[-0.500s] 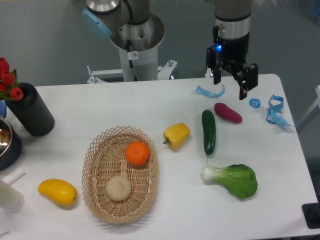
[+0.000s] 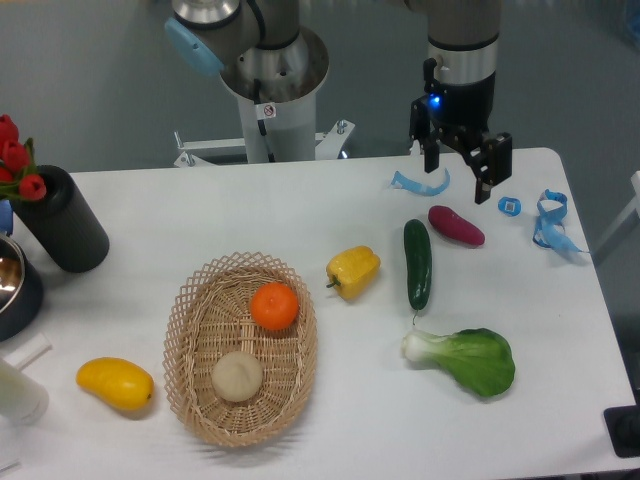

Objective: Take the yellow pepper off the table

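Note:
The yellow pepper (image 2: 353, 271) lies on the white table (image 2: 300, 200) near its middle, just right of a wicker basket, its stem pointing left. My gripper (image 2: 457, 180) hangs above the table's far right part, well behind and to the right of the pepper. Its two black fingers are spread apart and hold nothing.
A wicker basket (image 2: 240, 345) holds an orange and a pale round fruit. A cucumber (image 2: 417, 263), a purple sweet potato (image 2: 456, 225) and a bok choy (image 2: 465, 358) lie right of the pepper. A mango-like fruit (image 2: 115, 384) lies front left. A black cylinder (image 2: 62, 220) with tulips stands at the left.
The gripper has barely moved. The objects on the table have not moved.

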